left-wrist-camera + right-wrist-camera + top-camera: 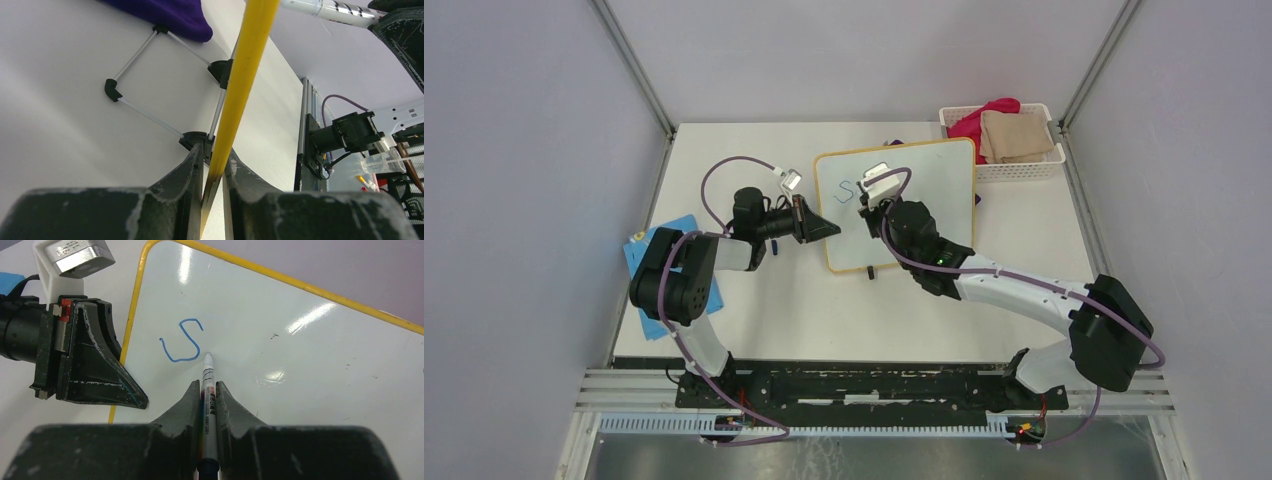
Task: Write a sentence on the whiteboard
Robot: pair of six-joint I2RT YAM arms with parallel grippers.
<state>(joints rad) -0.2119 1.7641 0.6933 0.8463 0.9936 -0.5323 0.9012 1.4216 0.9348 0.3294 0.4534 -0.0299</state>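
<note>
The whiteboard [934, 185], white with a yellow frame, stands tilted at the table's middle. In the left wrist view my left gripper [214, 165] is shut on its yellow edge [240, 85]; from above it [829, 230] sits at the board's left side. My right gripper [208, 390] is shut on a grey marker [208, 377], whose white tip rests on the board [310, 340] just right of a single blue "S" [182, 340]. That S is the only writing of the sentence that shows. From above, the right gripper [869, 205] hovers over the board's left part.
A white basket [1009, 170] with red and tan cloths stands at the back right. A blue card [649, 250] lies at the left edge under the left arm. A purple cloth [175, 15] lies behind the board, near its wire stand with black feet [112, 90].
</note>
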